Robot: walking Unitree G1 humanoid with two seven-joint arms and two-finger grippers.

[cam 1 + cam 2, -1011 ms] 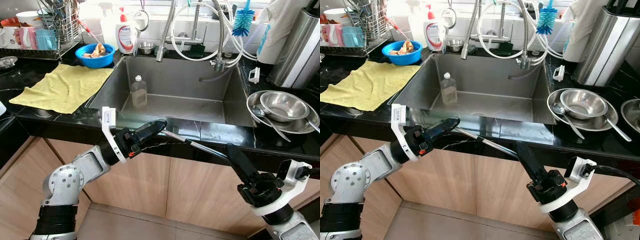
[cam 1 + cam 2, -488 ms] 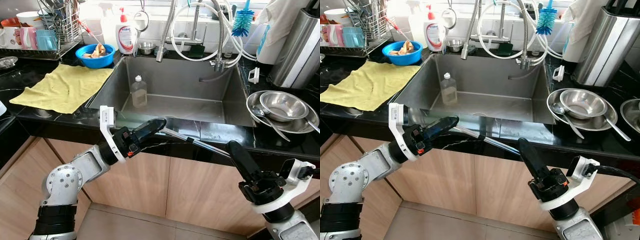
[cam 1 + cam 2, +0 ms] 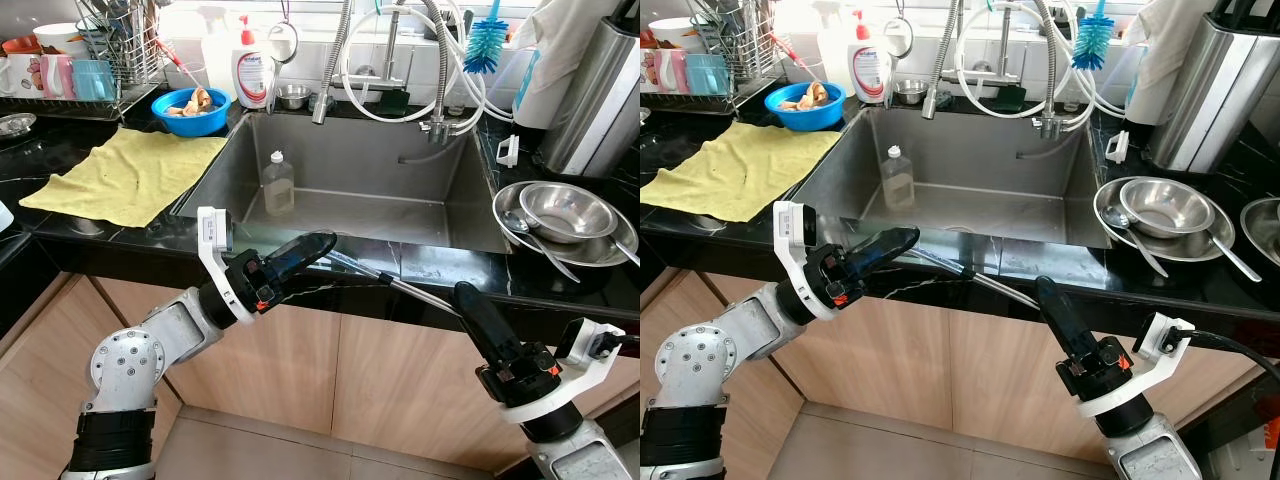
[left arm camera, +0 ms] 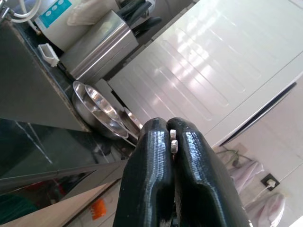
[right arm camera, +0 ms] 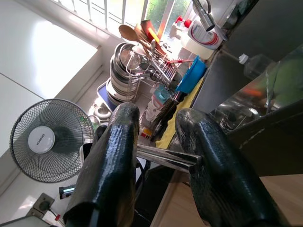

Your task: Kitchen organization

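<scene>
Your left gripper (image 3: 318,243) hangs at the front edge of the worktop (image 3: 440,268), just before the sink (image 3: 350,190), its fingers pressed together on one end of a long metal utensil (image 3: 400,288) — tongs, by the paired bars seen in the right wrist view. The utensil runs slantwise along the worktop's front edge down to your right gripper (image 3: 470,305), which sits below that edge before the wooden cabinet door (image 3: 400,380). Its fingers (image 5: 118,156) stand apart, one on each side of the metal bars (image 5: 165,158); whether they touch the bars I cannot tell.

Around you: a clear bottle (image 3: 278,183) stands upright in the sink towards its left wall. A yellow cloth (image 3: 130,175) lies spread on the worktop left of the sink, with a blue bowl (image 3: 190,110) at its far corner and a dish rack (image 3: 90,60) beyond. On the right stretch, steel bowls (image 3: 565,215) are stacked with a spoon (image 3: 535,240) across the rim. A blue bottle brush (image 3: 487,40) hangs by the tap hoses.

A white pump bottle (image 3: 252,70) carries a red label — the writing is too small to read.
</scene>
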